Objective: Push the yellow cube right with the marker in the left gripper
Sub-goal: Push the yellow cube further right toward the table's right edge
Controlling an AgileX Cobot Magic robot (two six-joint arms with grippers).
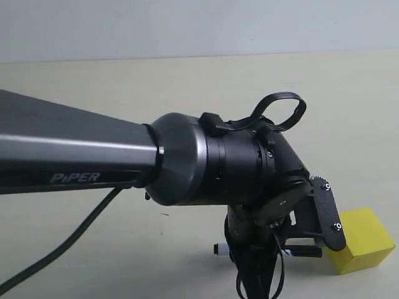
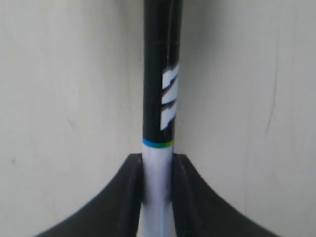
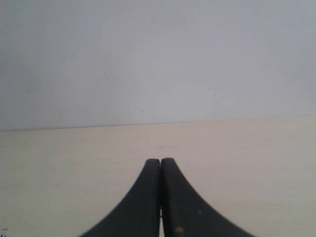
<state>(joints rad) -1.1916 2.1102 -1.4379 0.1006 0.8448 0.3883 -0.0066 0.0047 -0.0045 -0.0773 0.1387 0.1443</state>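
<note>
This looks like a robotics lab bench: a plain cream tabletop (image 1: 75,249) runs back to a blank pale grey wall (image 1: 187,25) on the far side. A black-and-grey robot arm (image 1: 75,149) lettered "PiPER" reaches in from the left.

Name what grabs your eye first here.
The thick black-and-grey arm fills the exterior view from the left, with the yellow cube low at the right. In the left wrist view the marker sits clamped between the jaws of the left gripper.
</note>
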